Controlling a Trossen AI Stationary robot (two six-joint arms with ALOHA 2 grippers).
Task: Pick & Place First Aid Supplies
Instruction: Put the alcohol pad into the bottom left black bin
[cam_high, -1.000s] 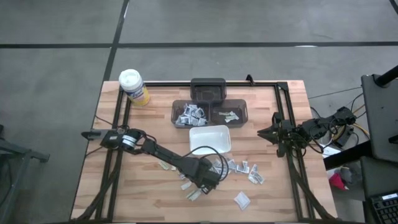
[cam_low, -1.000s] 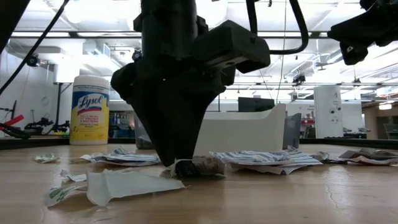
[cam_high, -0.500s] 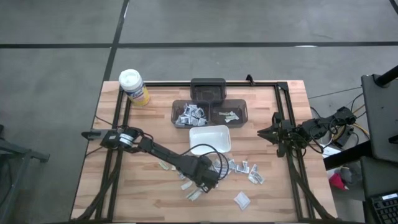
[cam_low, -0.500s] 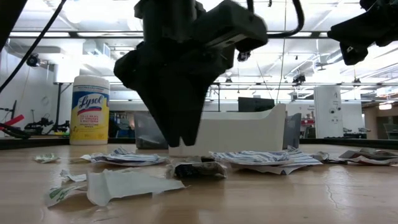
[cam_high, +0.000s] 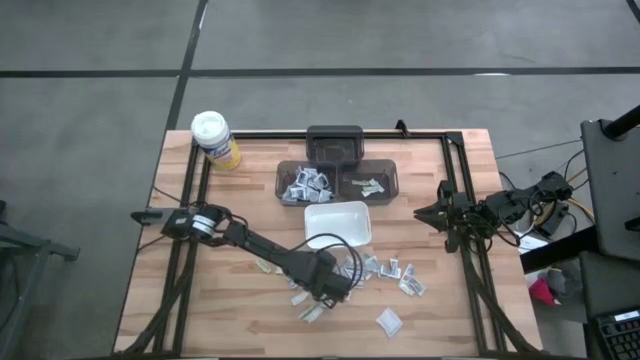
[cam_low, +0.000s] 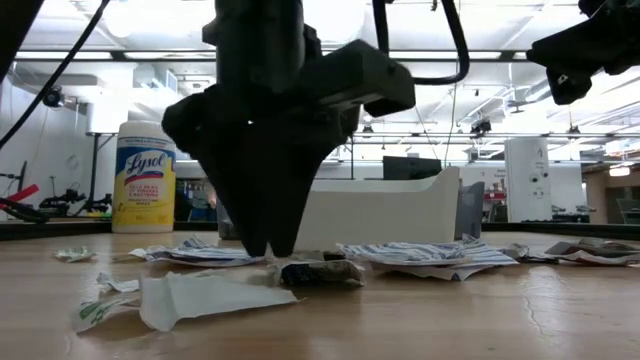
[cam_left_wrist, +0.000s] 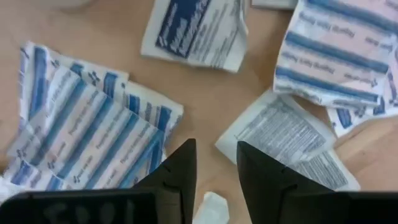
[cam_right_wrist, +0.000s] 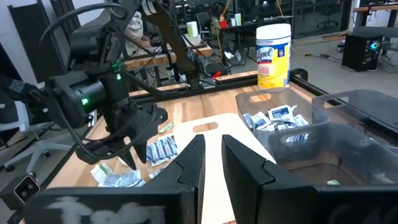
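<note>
1. The left gripper (cam_high: 338, 287) hangs low over the scattered packets (cam_high: 385, 268) near the front middle of the table (cam_high: 460, 310), just in front of the white tray (cam_high: 338, 222).
2. In the left wrist view its fingers (cam_left_wrist: 177, 173) stand a narrow gap apart, tips down over bare wood between packets, and they hold nothing.
3. In the low view the fingertips are just above a dark crumpled packet (cam_low: 322, 271).
4. More packets lie in the 2 clear bins (cam_high: 338, 182) behind the tray.
5. The right gripper (cam_high: 425, 213) waits at the table's right edge, fingers slightly apart and empty.
6. A yellow canister (cam_high: 214, 139) stands at the back left corner.
</note>
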